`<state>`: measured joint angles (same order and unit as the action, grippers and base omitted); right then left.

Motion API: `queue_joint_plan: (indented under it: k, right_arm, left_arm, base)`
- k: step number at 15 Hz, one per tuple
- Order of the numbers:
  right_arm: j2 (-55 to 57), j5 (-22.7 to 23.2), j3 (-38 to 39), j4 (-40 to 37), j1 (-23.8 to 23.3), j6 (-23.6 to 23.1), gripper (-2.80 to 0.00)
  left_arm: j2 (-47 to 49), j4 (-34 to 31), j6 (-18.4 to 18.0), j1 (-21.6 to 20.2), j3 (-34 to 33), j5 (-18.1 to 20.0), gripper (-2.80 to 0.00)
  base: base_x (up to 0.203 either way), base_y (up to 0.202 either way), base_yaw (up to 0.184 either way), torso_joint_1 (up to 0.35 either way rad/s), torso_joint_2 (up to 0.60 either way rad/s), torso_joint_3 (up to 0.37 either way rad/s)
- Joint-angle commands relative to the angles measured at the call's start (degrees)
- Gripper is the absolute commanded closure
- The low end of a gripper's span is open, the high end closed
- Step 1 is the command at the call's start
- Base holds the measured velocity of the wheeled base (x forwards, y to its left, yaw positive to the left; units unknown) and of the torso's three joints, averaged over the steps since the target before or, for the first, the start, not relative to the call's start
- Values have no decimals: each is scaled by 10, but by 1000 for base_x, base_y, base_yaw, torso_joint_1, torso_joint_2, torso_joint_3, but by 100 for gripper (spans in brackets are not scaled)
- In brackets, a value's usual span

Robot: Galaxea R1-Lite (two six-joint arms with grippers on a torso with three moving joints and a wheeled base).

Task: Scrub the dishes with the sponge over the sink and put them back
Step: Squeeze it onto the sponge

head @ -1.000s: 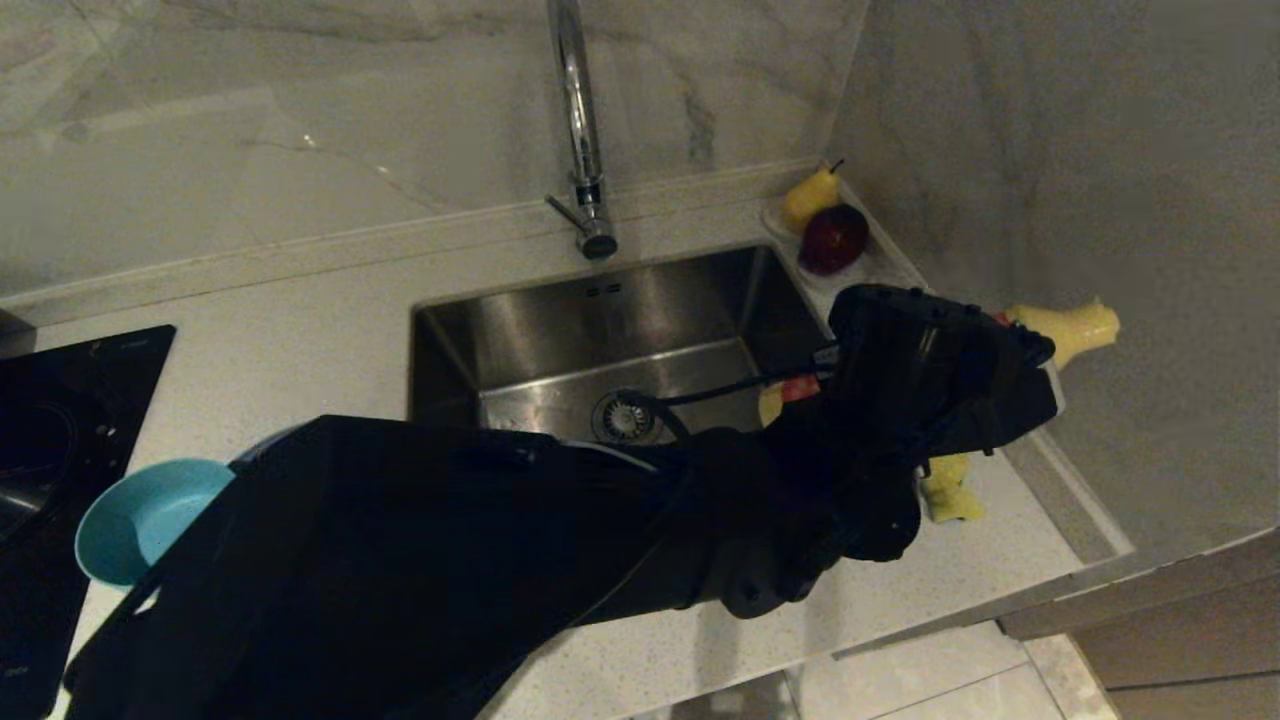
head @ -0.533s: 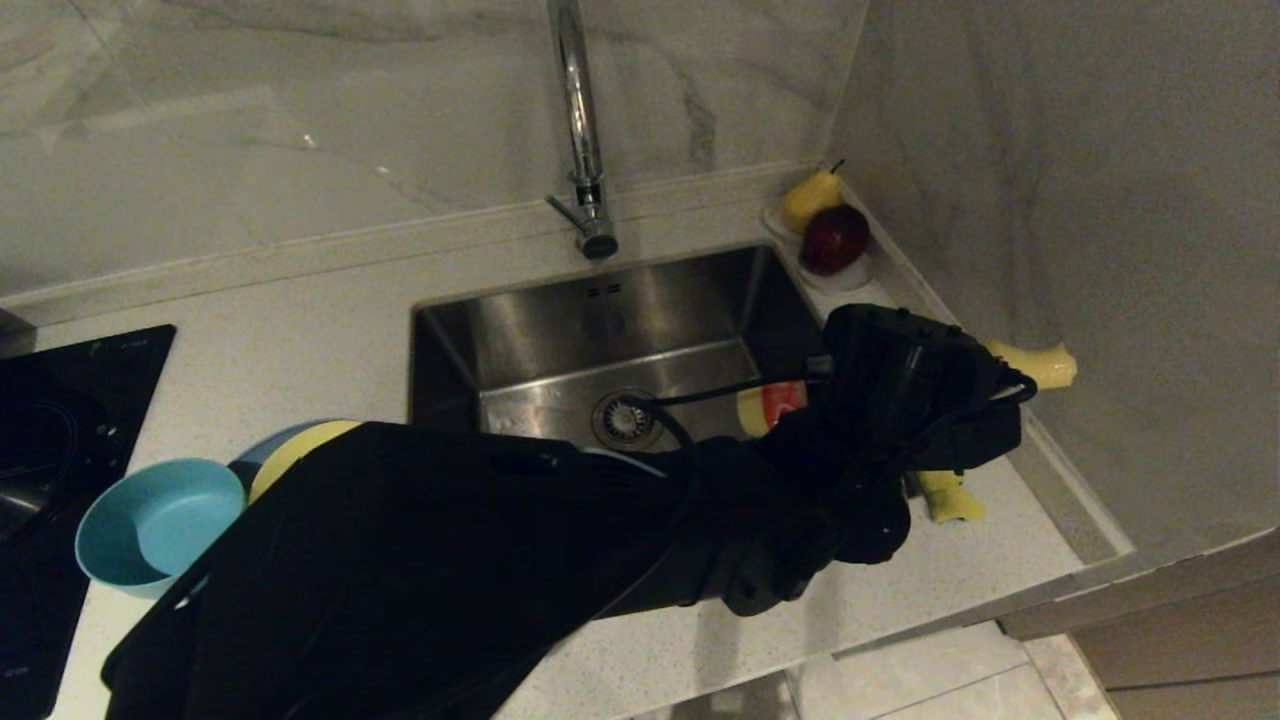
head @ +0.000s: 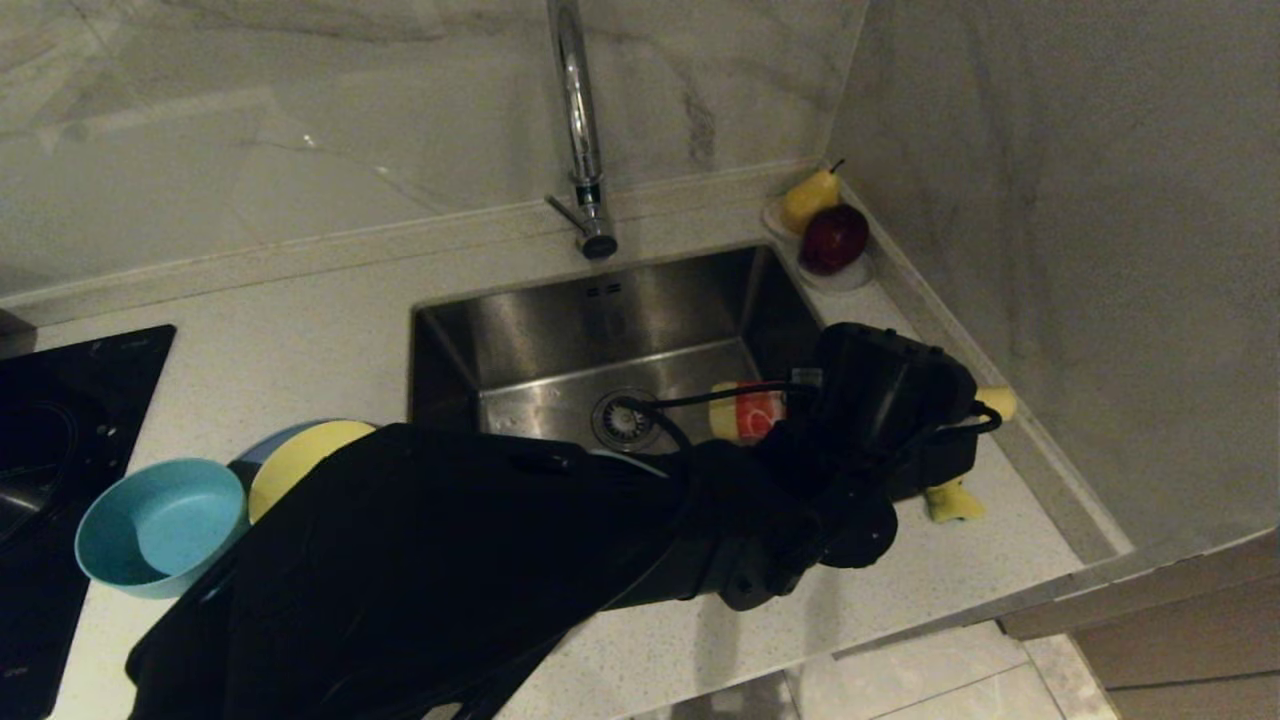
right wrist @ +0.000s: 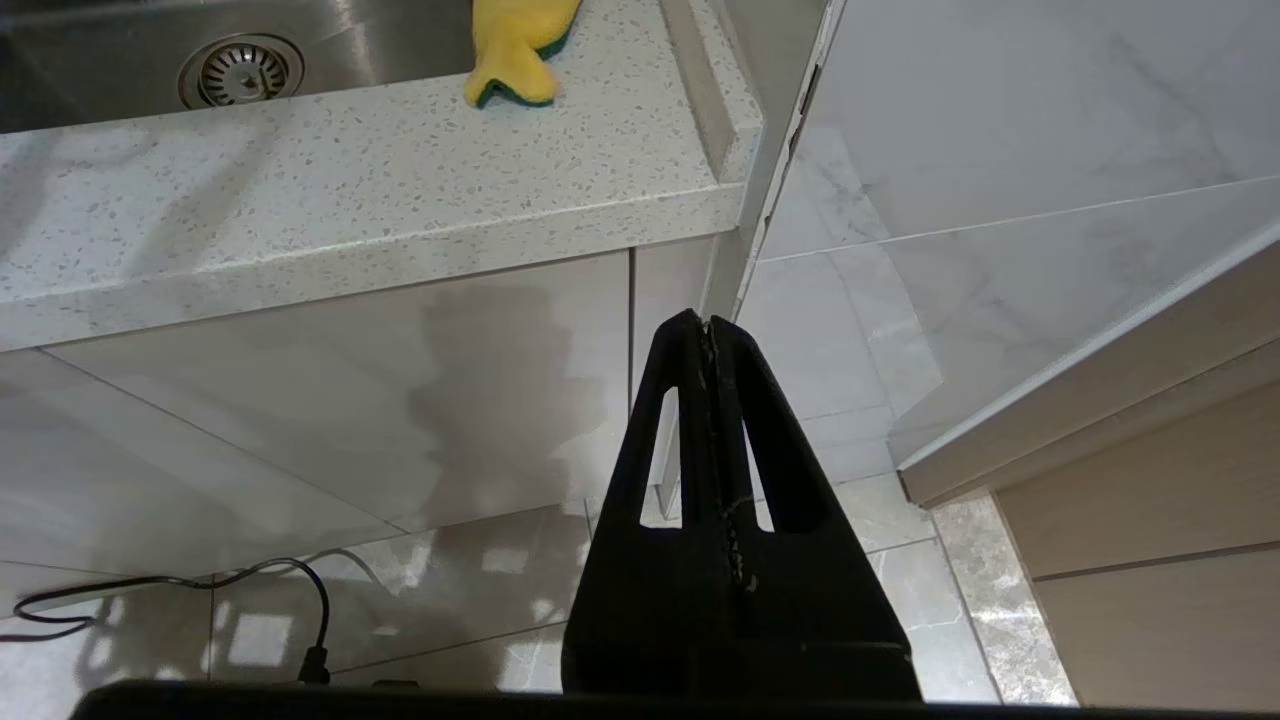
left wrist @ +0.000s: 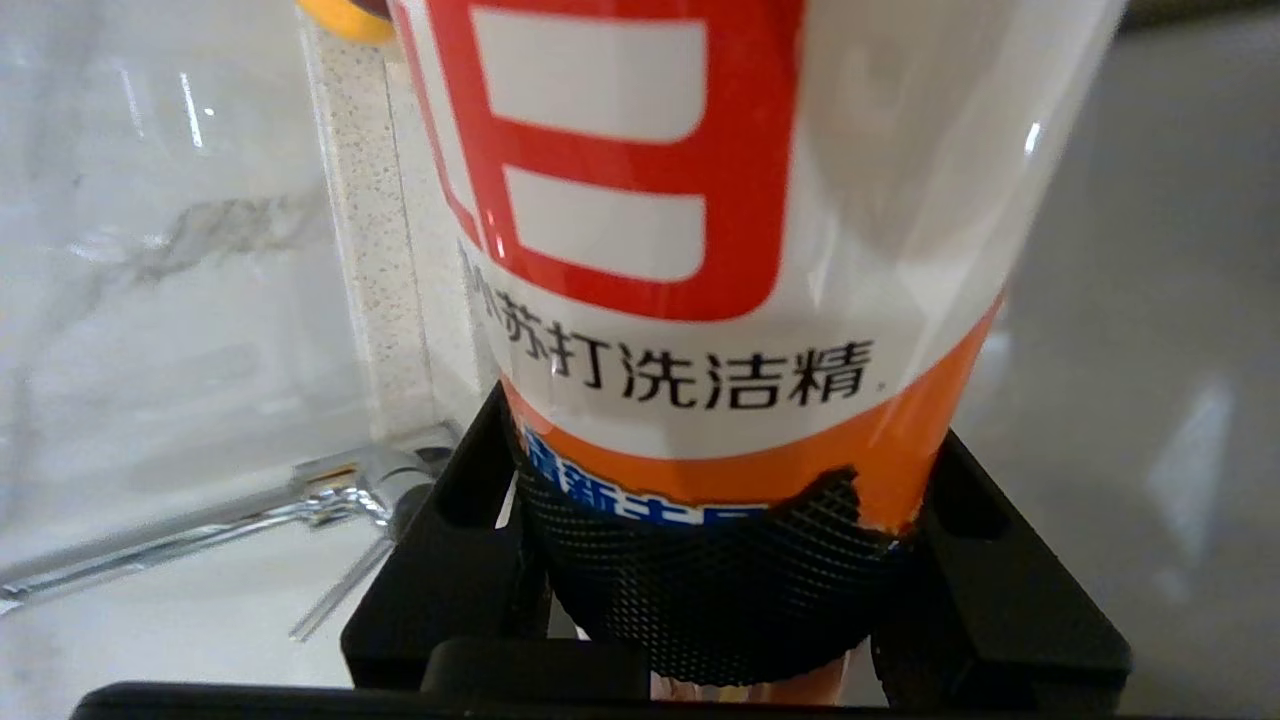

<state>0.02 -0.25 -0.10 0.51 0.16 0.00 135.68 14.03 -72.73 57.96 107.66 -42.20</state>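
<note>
Tilting sideways since 1 second ago, the left gripper (left wrist: 720, 590) clamps the detergent bottle (head: 745, 412) over the sink (head: 600, 330); right gripper (right wrist: 712, 340) pressed together; sponge (head: 950, 500), 3 dishes unscrubbed.

We see a pale speckled stone worktop (head: 300, 340) running along a grey-veined marble wall (head: 300, 110), with a second marble wall (head: 1050, 200) closing the corner at two o'clock. At nine o'clock a black cooktop (head: 60, 420) is set into the worktop. Below its front edge are plain pale cabinet fronts (right wrist: 330, 400) and a glossy marble-tile floor (right wrist: 860, 330) reflecting light, with a black cable (right wrist: 200, 580) lying on it.
</note>
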Motion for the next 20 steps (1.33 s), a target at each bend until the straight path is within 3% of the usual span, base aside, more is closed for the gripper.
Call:
queue_joint_plan:
  k: [1,8,14,20]
  right_arm:
    - [0,0,0,0,0,0,0]
    - [0,0,0,0,0,0,0]
    - [-1,0,0,0,0,0,0]
    - [-1,0,0,0,0,0,0]
  left_arm:
    - [9,2,-18,0,1,-6,0]
    - [13,31,-149,0,6,-9,0]
    - [49,77,-153,0,5,-79,0]
    - [79,140,-156,1,5,-86,0]
  base:
    - [0,0,0,0,0,0]
    - [0,0,0,0,0,0]
    - [0,0,0,0,0,0]
    - [0,0,0,0,0,0]
